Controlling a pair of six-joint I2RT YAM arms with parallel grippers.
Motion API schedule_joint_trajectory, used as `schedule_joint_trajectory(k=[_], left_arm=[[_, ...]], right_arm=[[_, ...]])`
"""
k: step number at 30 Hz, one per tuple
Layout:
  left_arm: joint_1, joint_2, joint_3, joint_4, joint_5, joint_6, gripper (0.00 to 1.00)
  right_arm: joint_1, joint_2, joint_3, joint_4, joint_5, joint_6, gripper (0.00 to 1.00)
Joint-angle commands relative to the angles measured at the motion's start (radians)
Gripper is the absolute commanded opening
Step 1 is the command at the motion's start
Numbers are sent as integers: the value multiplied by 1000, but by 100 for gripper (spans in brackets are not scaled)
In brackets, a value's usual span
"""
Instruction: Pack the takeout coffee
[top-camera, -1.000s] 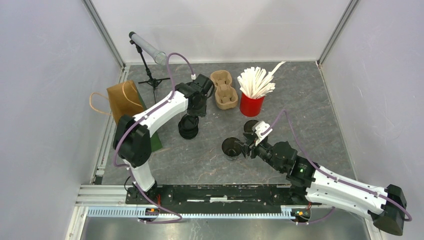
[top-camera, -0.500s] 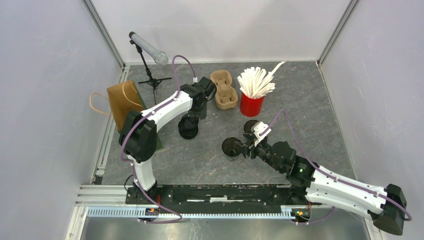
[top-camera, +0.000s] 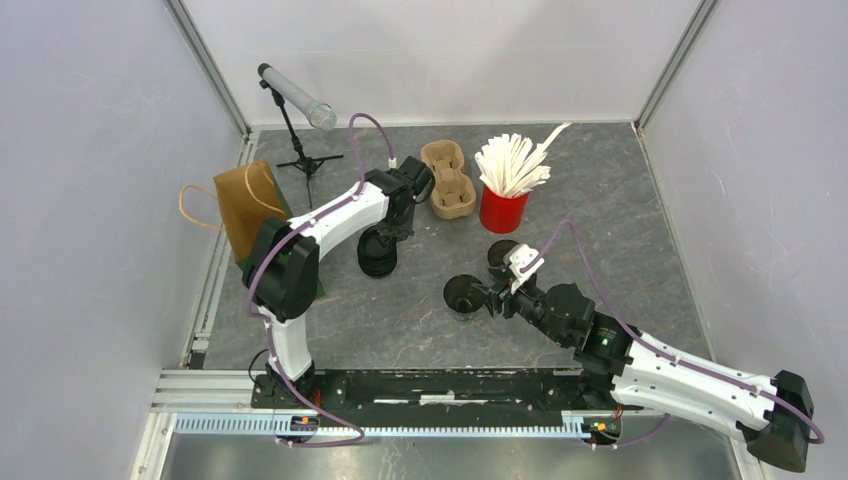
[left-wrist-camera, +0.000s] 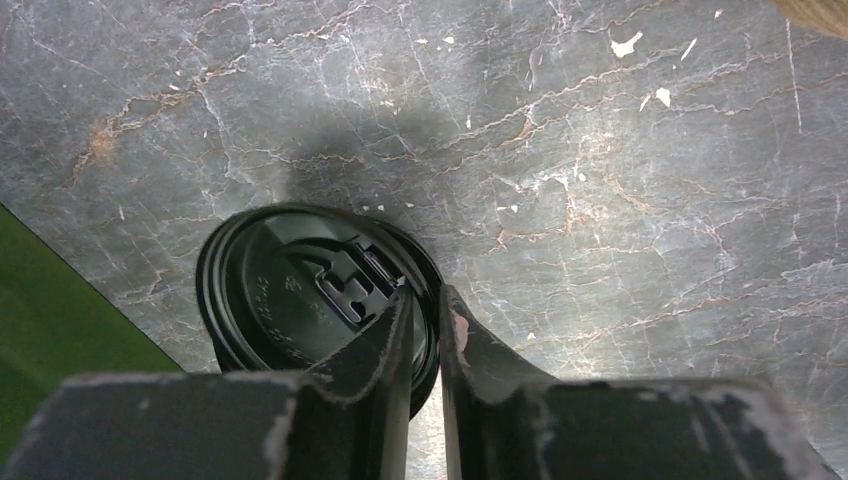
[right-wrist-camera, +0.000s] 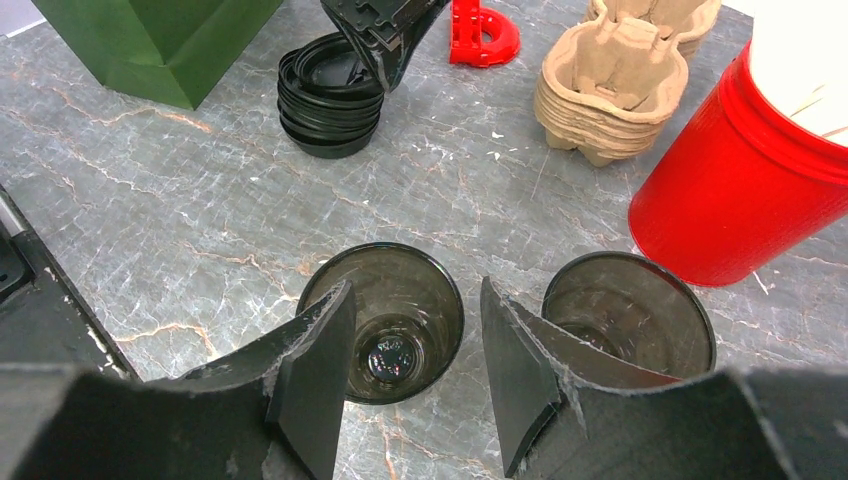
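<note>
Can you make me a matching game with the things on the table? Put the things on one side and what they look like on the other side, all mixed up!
Things:
1. lids
2. red cup
3. cup carrier
4. paper bag

Clues:
A. full of pale sticks
B. black, piled in a stack
C. brown, at the table's left edge
D. tan, with two empty hollows

Right pairs: 1-B, 2-A, 3-D, 4-C.
</note>
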Motion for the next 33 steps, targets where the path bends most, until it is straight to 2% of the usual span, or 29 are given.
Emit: schedule_joint_trajectory(k=[1,6,12,18,22,28,30,33], left_arm=[[0,-15,24,31,-11,33,19],[-1,-75,32,6,-10,35,9],[-1,-163,46,-40,45,38,5],[0,-282,60,-50,177,37,2],[-1,-365,65,-28,364,28,2],[-1,-500,-25,134,750,-47,3],[-1,-544,-77,212,869,-92,3],[0,-626,-189,395,987,-202,3]], right_arm=[[-1,-14,31,7,15,-5,55],[-1,-12,27,7,9,1,55],[0,8,28,32,-16,5,55],[-1,17,17,131,-86,-62,57],[0,7,-43,310,-161,-184,65],[-1,19,-62,523,-198,-364,79],[0,32,-75,598,-238,-428,98],[0,55,-114,749,-262,-469,98]])
